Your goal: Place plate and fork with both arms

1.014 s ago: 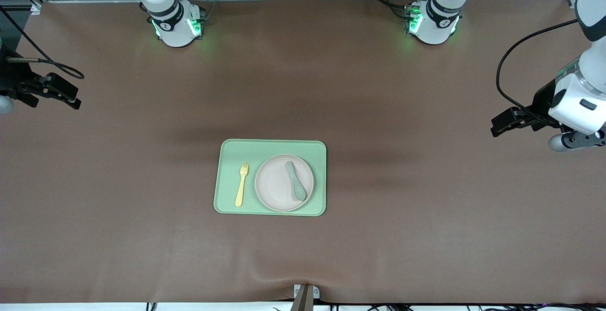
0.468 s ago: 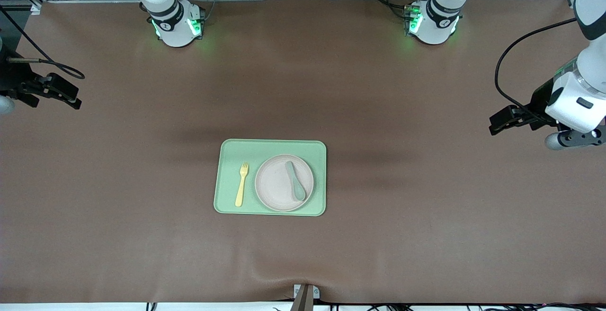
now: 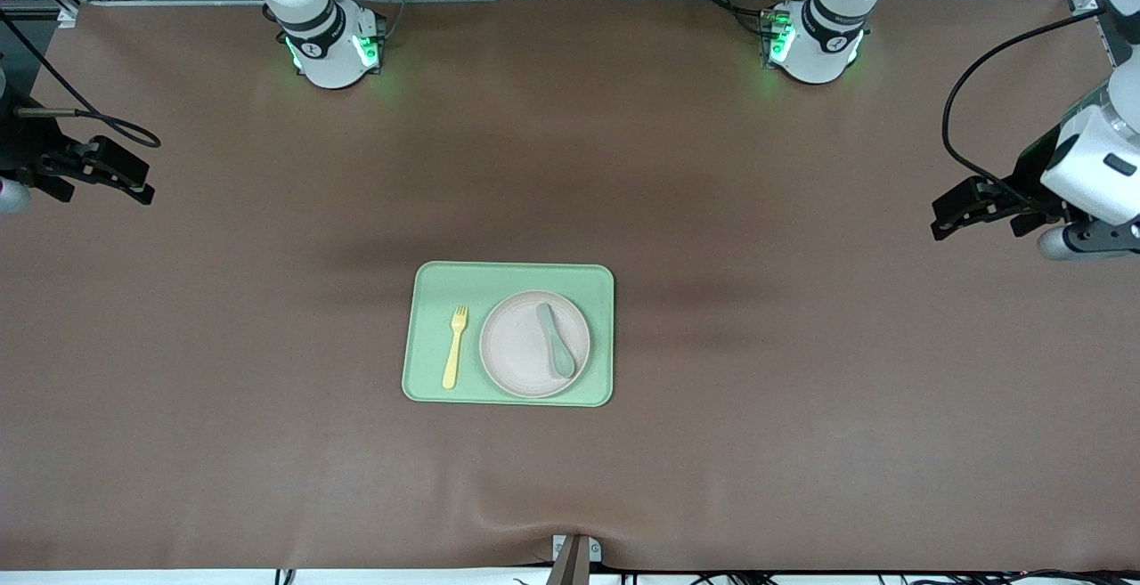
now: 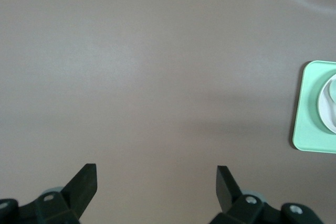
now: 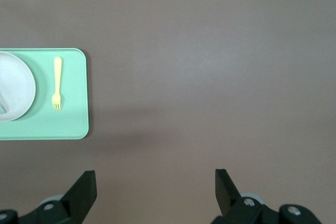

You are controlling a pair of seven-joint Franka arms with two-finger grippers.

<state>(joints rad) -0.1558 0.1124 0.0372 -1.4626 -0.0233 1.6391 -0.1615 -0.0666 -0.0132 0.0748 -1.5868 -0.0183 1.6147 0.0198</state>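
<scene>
The beige speckled plate (image 3: 518, 355) rests on the light-green tray (image 3: 427, 287) in the middle of the table, with a teal spoon (image 3: 557, 339) lying in it. Beside the plate, toward the right arm's end, the yellow fork (image 3: 455, 346) lies on the tray. My left gripper (image 3: 955, 211) hangs open over bare table at the left arm's end, holding nothing (image 4: 156, 178). My right gripper (image 3: 134, 184) is open over bare table at the right arm's end, also holding nothing (image 5: 155, 182). In the right wrist view the fork (image 5: 56, 84), plate (image 5: 18, 90) and tray (image 5: 73, 124) show.
A brown mat (image 3: 802, 389) covers the whole table. The two arm bases (image 3: 334, 46) (image 3: 815, 42) stand along the edge farthest from the front camera. A small metal clamp (image 3: 574, 554) sits at the nearest edge. The tray's edge (image 4: 302, 135) shows in the left wrist view.
The left arm has drawn back and up a little toward its end of the table. The right gripper has barely shifted. Plate, fork and spoon have not moved.
</scene>
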